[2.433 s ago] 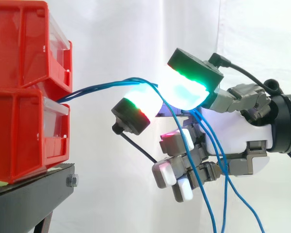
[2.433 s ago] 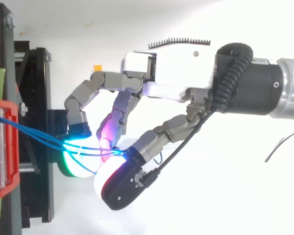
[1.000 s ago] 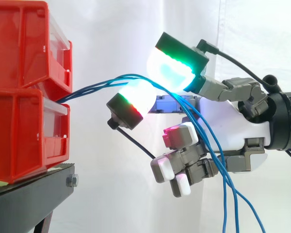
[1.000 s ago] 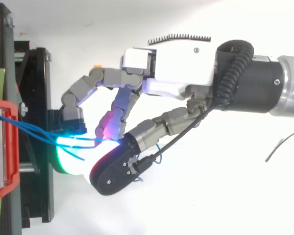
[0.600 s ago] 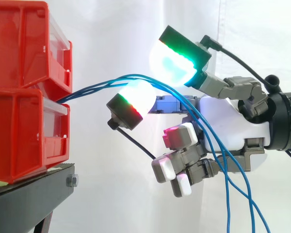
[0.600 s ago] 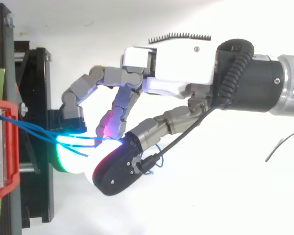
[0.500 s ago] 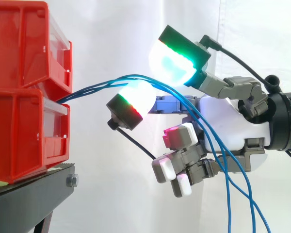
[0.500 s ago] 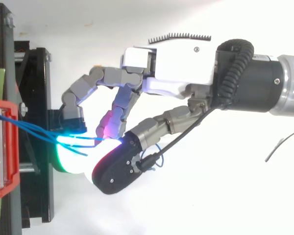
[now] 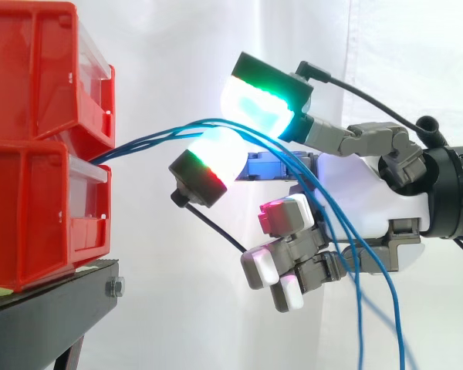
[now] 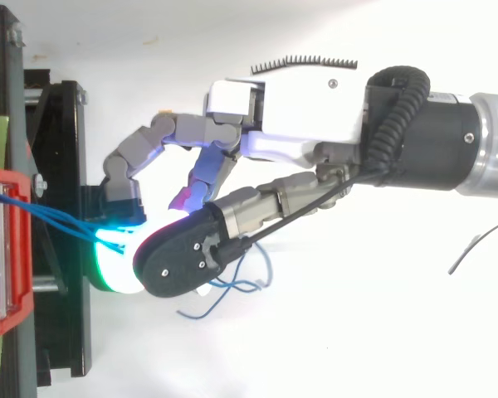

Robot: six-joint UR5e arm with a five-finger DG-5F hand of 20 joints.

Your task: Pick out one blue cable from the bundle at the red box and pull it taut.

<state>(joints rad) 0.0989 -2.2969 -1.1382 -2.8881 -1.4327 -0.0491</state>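
Observation:
Several thin blue cables (image 9: 150,139) leave the gap between the stacked red bins (image 9: 38,85) and arc rightward. They cross the top of a white-glowing pad (image 9: 216,158), pass under a green-cyan pad (image 9: 258,104), then hang down past the palm. My hand (image 9: 370,204) reaches in from the right, with these two pads closed almost together on the strands. The lower fingers (image 9: 282,266) are curled and hold nothing. From above, the cables (image 10: 58,220) run from the red bin (image 10: 0,249) under the hand (image 10: 290,116), and their loose ends (image 10: 232,286) curl below it.
The bins rest on a black stand (image 9: 46,308), whose frame (image 10: 62,133) lies just left of the fingertips in the top view. A white curtain hangs behind the work.
The upper green-cyan pad has swung left and down towards the white pad, narrowing the gap over the cables. From above, the black-backed pad slid left and loose cable ends came into sight.

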